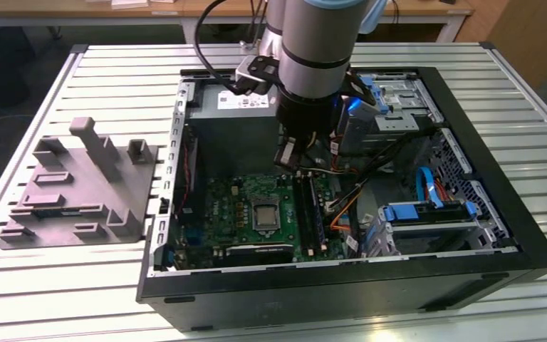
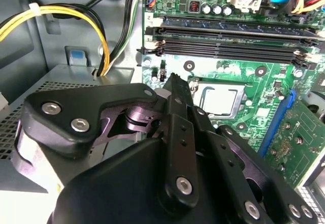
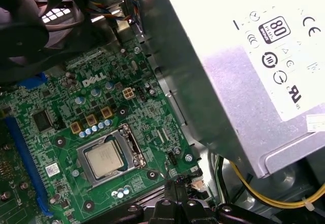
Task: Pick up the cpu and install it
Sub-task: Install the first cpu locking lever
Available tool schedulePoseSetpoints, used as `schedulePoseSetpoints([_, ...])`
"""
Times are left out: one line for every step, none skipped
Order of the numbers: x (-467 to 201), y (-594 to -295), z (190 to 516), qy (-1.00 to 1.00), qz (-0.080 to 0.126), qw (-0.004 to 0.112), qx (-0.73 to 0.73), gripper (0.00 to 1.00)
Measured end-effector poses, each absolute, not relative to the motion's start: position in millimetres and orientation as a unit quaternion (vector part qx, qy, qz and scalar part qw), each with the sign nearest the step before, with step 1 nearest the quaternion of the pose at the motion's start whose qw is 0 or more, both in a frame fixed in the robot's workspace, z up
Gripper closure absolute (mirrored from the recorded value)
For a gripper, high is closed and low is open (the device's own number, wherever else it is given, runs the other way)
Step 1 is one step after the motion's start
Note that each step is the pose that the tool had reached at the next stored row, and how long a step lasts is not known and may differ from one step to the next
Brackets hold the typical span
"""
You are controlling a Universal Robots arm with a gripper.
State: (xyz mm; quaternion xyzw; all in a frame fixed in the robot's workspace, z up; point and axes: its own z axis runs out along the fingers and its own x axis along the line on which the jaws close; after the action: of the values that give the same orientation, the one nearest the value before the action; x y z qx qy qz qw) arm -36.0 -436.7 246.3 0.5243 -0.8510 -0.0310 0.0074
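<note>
In the exterior view we are hanging the black gripper (image 1: 298, 165) inside the open black computer case (image 1: 501, 235), above the green motherboard (image 1: 226, 214), where the small square silvery cpu (image 1: 266, 214) is already lying in its socket. In the second wrist view we are holding the fingers (image 2: 175, 94) closed on nothing, near the cpu (image 2: 219, 100). In the first wrist view the cpu (image 3: 105, 159) is sitting flat within its metal frame beside the big grey metal box (image 3: 238, 71), and we are judging that any downward drift could press the fingertips (image 3: 177, 186) into the board or its yellow cables (image 3: 254, 193).

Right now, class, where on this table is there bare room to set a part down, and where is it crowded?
Bare slatted table lies in front of the grey tray and behind it. Inside the computer case it is crowded: motherboard, cables, drive bays and the arm.
</note>
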Motion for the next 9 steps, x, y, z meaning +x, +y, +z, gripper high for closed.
schedulePoseSetpoints([-36.0,-436.3,246.2,-0.851,-0.031,0.007,0.524,0.89])
schedulePoseSetpoints([-36.0,-435.9,246.0,-0.851,-0.031,0.007,0.524,0.89])
schedulePoseSetpoints([-36.0,-435.7,245.7,-0.851,-0.031,0.007,0.524,0.89])
schedulePoseSetpoints([-36.0,-435.5,245.6,-0.851,-0.031,0.007,0.524,0.89])
schedulePoseSetpoints([-36.0,-435.2,245.5,-0.851,-0.031,0.007,0.524,0.89])
schedulePoseSetpoints([-36.0,-434.9,245.3,-0.851,-0.031,0.007,0.524,0.89])
schedulePoseSetpoints([-36.0,-434.6,245.0,-0.851,-0.031,0.007,0.524,0.89])
schedulePoseSetpoints([-36.0,-434.3,244.8,-0.851,-0.031,0.007,0.524,0.89])
schedulePoseSetpoints([-36.0,-434.0,244.5,-0.851,-0.031,0.007,0.524,0.89])
